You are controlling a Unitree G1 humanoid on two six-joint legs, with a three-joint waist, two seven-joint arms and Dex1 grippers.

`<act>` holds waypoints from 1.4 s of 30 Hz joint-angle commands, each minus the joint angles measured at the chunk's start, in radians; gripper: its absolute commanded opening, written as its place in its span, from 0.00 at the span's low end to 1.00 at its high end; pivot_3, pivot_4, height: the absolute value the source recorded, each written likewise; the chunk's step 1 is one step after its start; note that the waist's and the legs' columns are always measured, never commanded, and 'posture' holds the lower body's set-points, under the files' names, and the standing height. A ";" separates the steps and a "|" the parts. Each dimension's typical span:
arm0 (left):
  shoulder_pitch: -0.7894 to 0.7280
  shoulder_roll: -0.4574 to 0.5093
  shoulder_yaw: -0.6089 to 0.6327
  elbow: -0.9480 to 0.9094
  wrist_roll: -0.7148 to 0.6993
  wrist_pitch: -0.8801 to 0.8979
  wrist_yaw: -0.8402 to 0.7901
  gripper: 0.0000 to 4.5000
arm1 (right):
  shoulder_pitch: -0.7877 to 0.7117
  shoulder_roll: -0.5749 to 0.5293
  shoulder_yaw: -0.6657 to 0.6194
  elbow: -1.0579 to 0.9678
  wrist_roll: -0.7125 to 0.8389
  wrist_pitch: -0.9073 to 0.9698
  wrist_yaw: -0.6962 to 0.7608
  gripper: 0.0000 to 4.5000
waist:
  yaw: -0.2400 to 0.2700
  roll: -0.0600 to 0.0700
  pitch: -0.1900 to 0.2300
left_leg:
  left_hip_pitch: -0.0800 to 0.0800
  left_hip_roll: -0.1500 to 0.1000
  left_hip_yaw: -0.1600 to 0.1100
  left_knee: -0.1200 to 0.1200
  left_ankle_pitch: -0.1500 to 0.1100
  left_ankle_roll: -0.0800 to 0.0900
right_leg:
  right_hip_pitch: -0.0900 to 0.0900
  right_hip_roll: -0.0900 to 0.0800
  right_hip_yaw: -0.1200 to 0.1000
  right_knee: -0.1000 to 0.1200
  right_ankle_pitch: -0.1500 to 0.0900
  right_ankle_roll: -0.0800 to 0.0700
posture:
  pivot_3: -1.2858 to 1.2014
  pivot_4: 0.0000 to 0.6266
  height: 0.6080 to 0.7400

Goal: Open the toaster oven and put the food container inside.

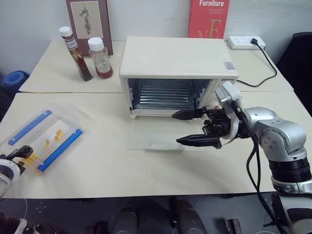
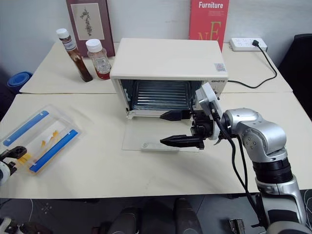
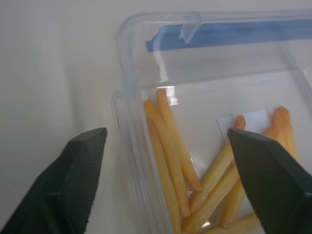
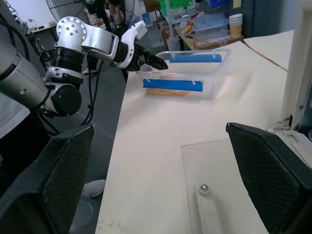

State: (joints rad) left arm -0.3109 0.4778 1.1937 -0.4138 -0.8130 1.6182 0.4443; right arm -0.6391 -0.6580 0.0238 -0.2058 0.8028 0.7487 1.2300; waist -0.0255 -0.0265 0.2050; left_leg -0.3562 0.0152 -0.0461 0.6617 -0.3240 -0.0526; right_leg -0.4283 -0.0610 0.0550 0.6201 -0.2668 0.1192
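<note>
two cream tables (image 1: pixel 146 175) edge to edge

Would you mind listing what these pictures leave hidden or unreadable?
- Toaster oven knobs: head views, hidden behind the right gripper.
- Left gripper: head views, arm cut off by the picture edge.
- Food container: left wrist view, near end cut off by the frame.
- Sauce bottle label: too small to read.

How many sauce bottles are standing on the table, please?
2. Both stand at the table's back left, beside the cream-white toaster oven: the tall slim dark-brown bottle is farther left, and the shorter round red-brown bottle is next to it, nearer the oven. None seems hidden.
</note>
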 commanded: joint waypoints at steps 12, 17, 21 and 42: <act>-0.019 0.168 -0.190 0.097 0.053 -0.004 -0.154 0.02 | 0.052 -0.094 -0.119 -0.103 0.057 0.057 -0.068 1.00 | 0.000 -0.002 0.000 | 0.000 0.000 0.000 0.000 0.000 0.000 | 0.000 0.000 0.000 0.000 0.000 0.000 | 0.52 0.24 1.00; -0.067 0.268 -0.379 0.085 -0.060 -0.004 -0.326 0.02 | 0.130 -0.133 -0.192 -0.161 0.094 0.087 -0.127 1.00 | 0.002 -0.004 0.000 | -0.002 0.000 0.000 0.000 0.000 0.000 | 0.000 -0.001 0.000 -0.003 0.000 0.000 | 0.52 0.24 1.00; -0.167 0.279 -0.483 0.114 -0.094 -0.004 -0.366 0.02 | 0.199 -0.145 -0.249 -0.212 0.124 0.106 -0.182 1.00 | -0.002 -0.004 0.001 | -0.003 0.000 0.000 0.000 -0.001 0.000 | -0.001 -0.001 0.000 -0.004 0.000 0.000 | 0.52 0.24 1.00; -0.373 0.355 -0.786 0.260 0.059 -0.025 -0.516 0.02 | 0.536 -0.170 -0.509 -0.411 0.280 0.091 -0.428 1.00 | 0.048 -0.004 0.001 | -0.017 -0.016 -0.009 0.001 0.004 0.006 | -0.001 -0.017 -0.009 -0.015 0.003 0.005 | 0.52 0.24 1.00</act>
State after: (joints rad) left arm -0.6825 0.8096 0.3751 -0.1387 -0.7686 1.6055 -0.0399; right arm -0.0944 -0.8095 -0.4624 -0.6039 1.0603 0.8608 0.7997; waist 0.0230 -0.0307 0.2065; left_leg -0.3729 -0.0008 -0.0552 0.6626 -0.3200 -0.0463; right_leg -0.4296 -0.0778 0.0461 0.6052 -0.2642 0.1242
